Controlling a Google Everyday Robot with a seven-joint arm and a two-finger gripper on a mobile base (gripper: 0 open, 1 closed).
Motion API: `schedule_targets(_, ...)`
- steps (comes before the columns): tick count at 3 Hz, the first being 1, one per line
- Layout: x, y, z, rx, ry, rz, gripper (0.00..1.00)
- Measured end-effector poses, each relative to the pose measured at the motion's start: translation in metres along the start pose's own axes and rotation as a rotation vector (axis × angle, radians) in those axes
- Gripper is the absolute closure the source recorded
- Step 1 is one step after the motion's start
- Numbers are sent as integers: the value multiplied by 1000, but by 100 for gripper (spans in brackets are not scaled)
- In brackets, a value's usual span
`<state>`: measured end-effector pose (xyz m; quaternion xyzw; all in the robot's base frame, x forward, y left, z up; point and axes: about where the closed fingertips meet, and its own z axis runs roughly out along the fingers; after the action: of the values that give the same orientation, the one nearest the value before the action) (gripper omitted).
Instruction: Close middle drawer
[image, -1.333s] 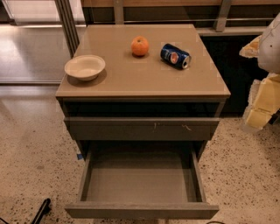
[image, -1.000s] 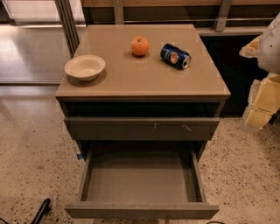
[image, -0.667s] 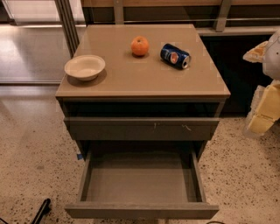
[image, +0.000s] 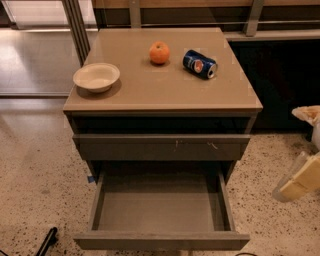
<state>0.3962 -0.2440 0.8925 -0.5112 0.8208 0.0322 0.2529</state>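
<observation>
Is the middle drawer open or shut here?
Open: the middle drawer is pulled far out, its empty grey interior exposed. The gripper sits at the right edge, away from it.

The middle drawer (image: 160, 209) stands pulled far out below the desk (image: 165, 92); the claw (image: 296, 183) hangs apart, at the right edge.

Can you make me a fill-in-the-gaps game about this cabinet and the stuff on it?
The middle drawer is ___, not shut. On the cabinet top, the orange sits between the bowl and the can, which lies on its ___. The tool is at the picture's ___ edge, apart from the drawer.
Missing words: open, side, right.
</observation>
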Motion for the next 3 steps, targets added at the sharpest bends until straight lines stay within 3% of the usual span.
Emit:
schedule_targets(1, 45, 21, 55, -15, -62, 141, 0)
schedule_targets(2, 81, 41, 109, -83, -68, 244, 0)
schedule_targets(3, 84, 43, 115, -92, -66, 250, 19)
